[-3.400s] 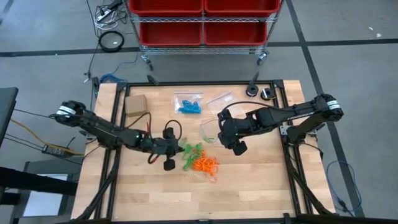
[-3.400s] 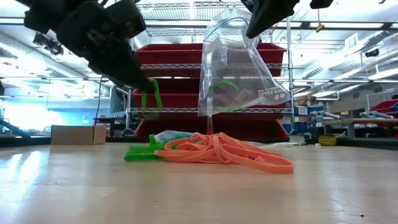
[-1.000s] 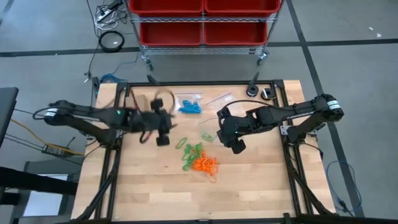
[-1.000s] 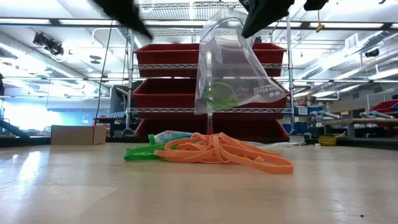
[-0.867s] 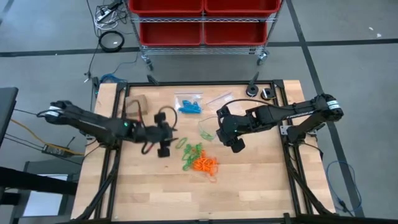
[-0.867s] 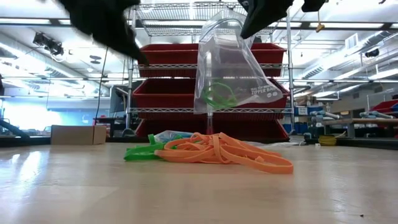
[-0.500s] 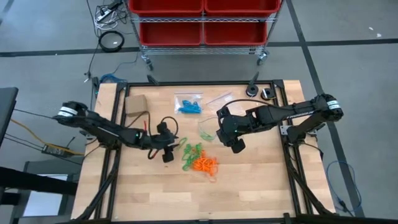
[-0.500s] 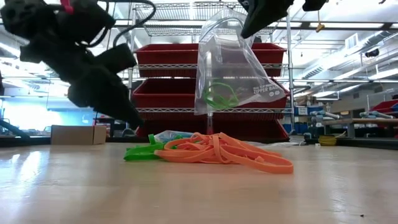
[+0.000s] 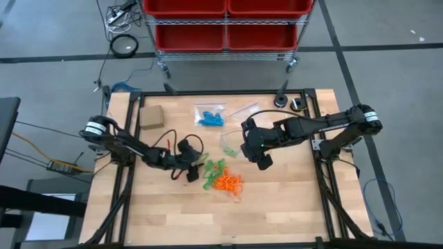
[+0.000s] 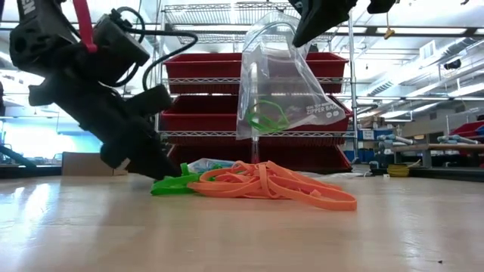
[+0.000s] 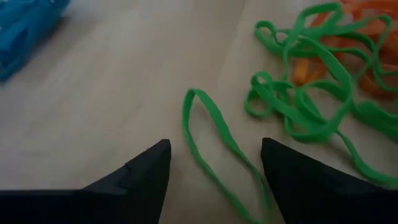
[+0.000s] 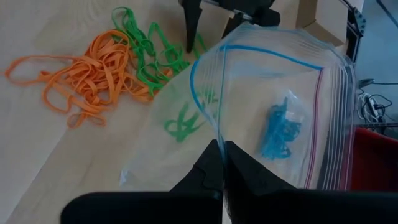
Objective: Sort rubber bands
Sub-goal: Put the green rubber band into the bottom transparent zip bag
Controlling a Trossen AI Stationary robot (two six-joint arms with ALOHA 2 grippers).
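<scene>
Straddling a single green rubber band (image 11: 214, 152), the left gripper (image 9: 194, 171) was down at the tabletop, its two dark fingers (image 11: 140, 177) spread wide with the loop lying flat between them, not yet pinched. At roughly three o'clock from it on the wooden table (image 9: 277, 207) lay the rest of the loose rubber bands: a green tangle (image 9: 212, 170) nearest the fingers, then the orange heap (image 9: 228, 182) just beyond and touching it. In the low view that arm leaned in steeply, tips at the edge of the green pile (image 10: 172, 183).

Over at about two o'clock from the heap, the right gripper (image 9: 239, 142) was clamped tight on the rim of a clear zip bag (image 10: 280, 83), holding it up off the table with its mouth gaping; a few green bands (image 10: 265, 117) sat inside it.

Farther out, toward twelve o'clock, a second bag holding blue bands (image 9: 210, 116) lay flat, with a small cardboard box (image 9: 151, 116) at its nine o'clock.
</scene>
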